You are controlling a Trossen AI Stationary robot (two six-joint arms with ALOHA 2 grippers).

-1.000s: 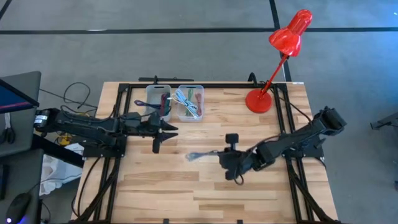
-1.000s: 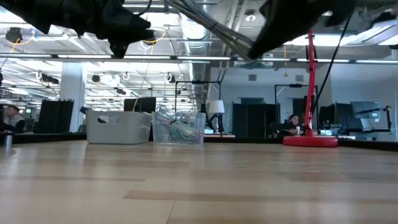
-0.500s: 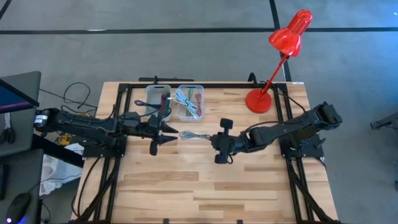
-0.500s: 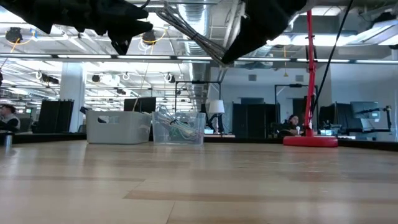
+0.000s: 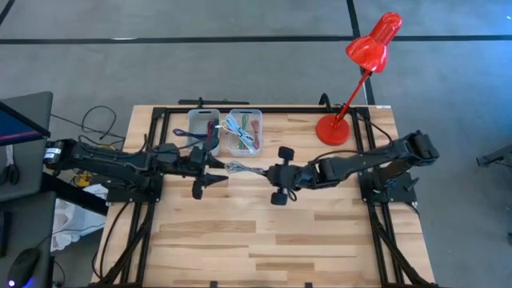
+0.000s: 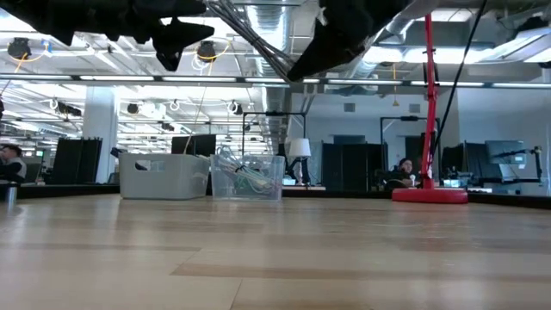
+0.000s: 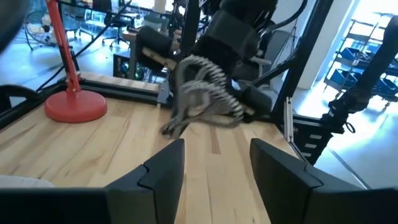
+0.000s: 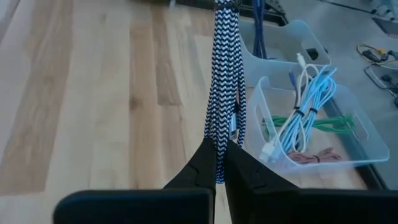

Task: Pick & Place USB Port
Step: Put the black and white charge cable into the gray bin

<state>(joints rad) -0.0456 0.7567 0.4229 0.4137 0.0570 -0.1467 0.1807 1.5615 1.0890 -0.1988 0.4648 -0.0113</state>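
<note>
Over the wooden counter (image 5: 264, 232) near the clear plastic bin (image 5: 244, 132), our right hand (image 8: 221, 163) pinches the soft, floppy black-and-white braided cable (image 8: 224, 74), best gripped mid-bundle, while our left hand (image 7: 214, 165) waits wide.

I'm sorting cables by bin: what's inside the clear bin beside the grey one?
The clear bin holds a bundled white cable, a green cable and a reddish one. Anything beneath these cannot be seen.

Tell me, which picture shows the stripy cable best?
The right wrist view: the braided cable runs down its upper middle, pinched in the right gripper. The left wrist view shows a blurry bundle, the high view a tiny bundle, the low view its strands slanting across the top.
</note>
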